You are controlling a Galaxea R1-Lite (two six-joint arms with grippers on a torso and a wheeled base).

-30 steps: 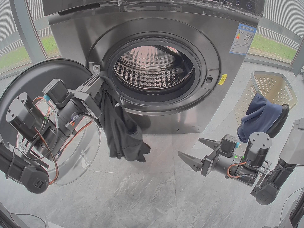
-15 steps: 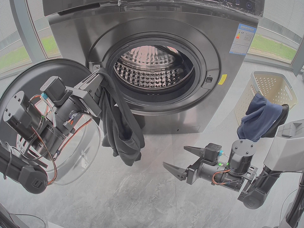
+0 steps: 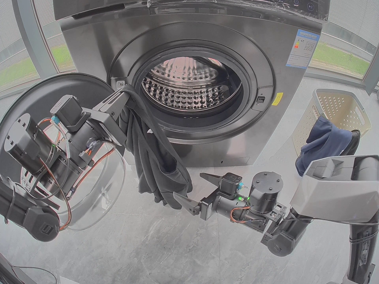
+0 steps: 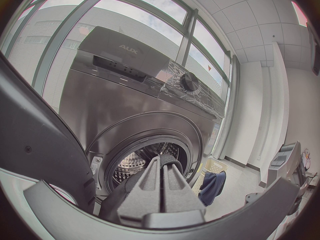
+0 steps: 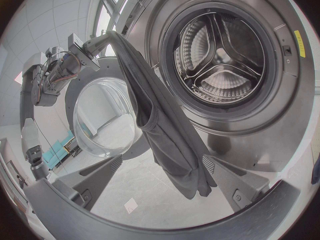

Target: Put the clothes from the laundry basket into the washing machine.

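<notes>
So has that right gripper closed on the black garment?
No, the right gripper is open, its fingers either side of the hanging end of the black garment, held up by the left gripper.

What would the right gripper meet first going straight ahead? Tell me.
Probably the black garment hanging from the left gripper: its lower end lies just ahead of the right gripper, though depth is unclear.

A black garment [image 3: 156, 158] hangs before the open washing machine [image 3: 221, 24], while a blue garment [image 3: 321, 144] drapes the beige laundry basket [image 3: 347, 93].

Left claw [image 3: 124, 94] clamped; right claw [image 3: 188, 186] spread.
</notes>
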